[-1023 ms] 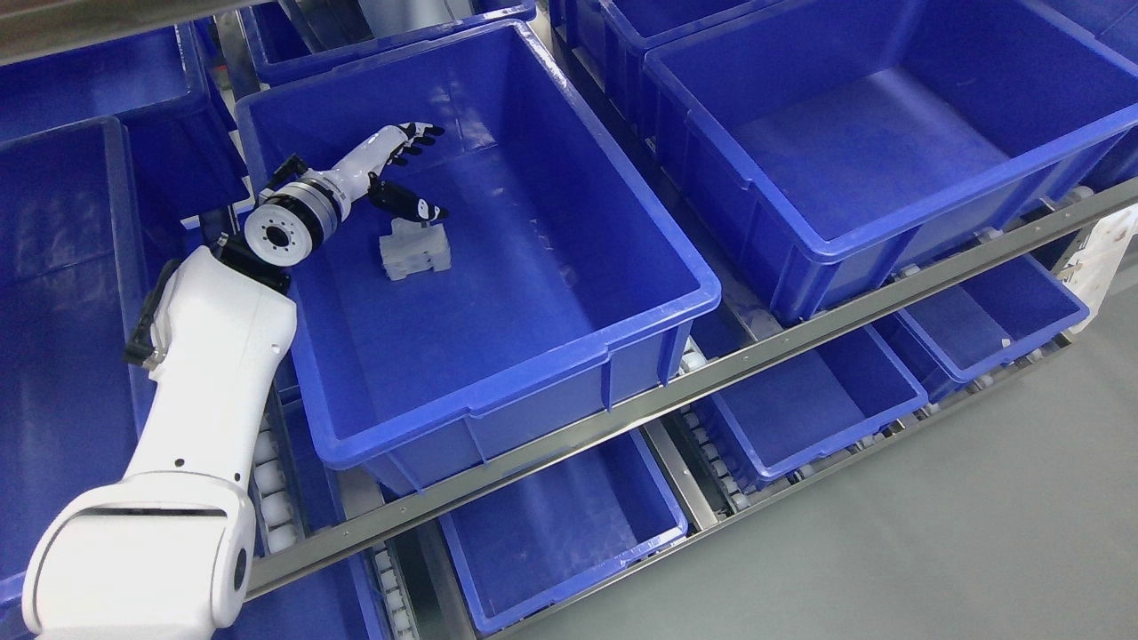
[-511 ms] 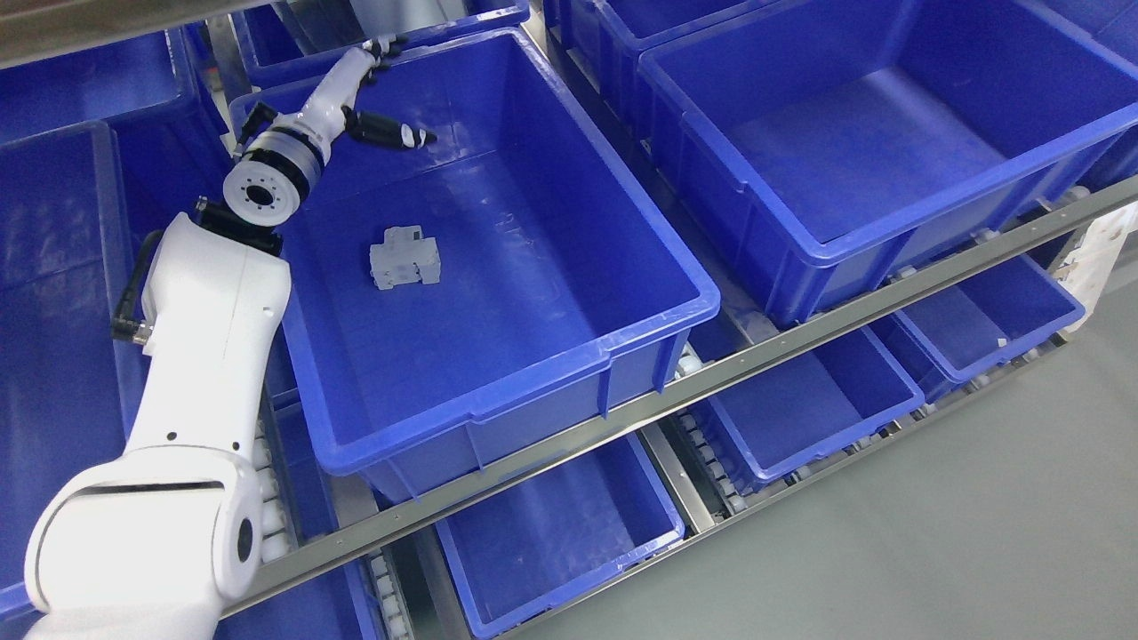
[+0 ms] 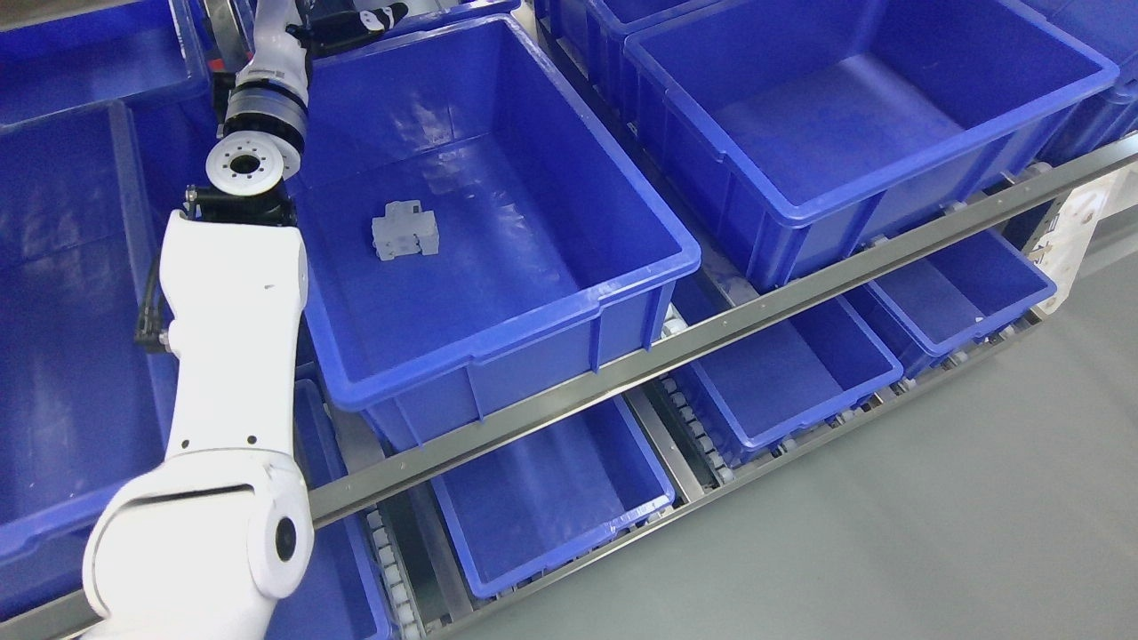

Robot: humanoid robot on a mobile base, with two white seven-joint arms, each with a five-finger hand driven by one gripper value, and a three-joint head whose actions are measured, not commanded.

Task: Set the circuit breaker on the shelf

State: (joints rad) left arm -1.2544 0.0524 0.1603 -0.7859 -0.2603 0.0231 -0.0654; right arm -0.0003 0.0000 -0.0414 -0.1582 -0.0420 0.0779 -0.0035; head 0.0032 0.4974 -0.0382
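Note:
A white circuit breaker (image 3: 405, 231) lies on the floor of the blue bin (image 3: 569, 311) on the upper shelf level, toward the bin's left side. My left arm rises from the lower left. Its hand (image 3: 351, 18) is up at the picture's top edge, above the bin's far left corner and well clear of the breaker. One black finger with a white tip (image 3: 378, 16) sticks out to the right; the hand holds nothing. The rest of the hand is cut off by the frame. My right arm does not show.
A second large blue bin (image 3: 800, 204) stands to the right on the same level, and another (image 3: 62, 311) to the left. The metal shelf rail (image 3: 711, 342) runs along the front. Smaller blue bins (image 3: 551, 498) sit on the lower level. Grey floor lies at the lower right.
My left hand lifted up and back, from just over the circuit breaker to the bin's far corner. The breaker stays on the bin floor. The camera has shifted slightly.

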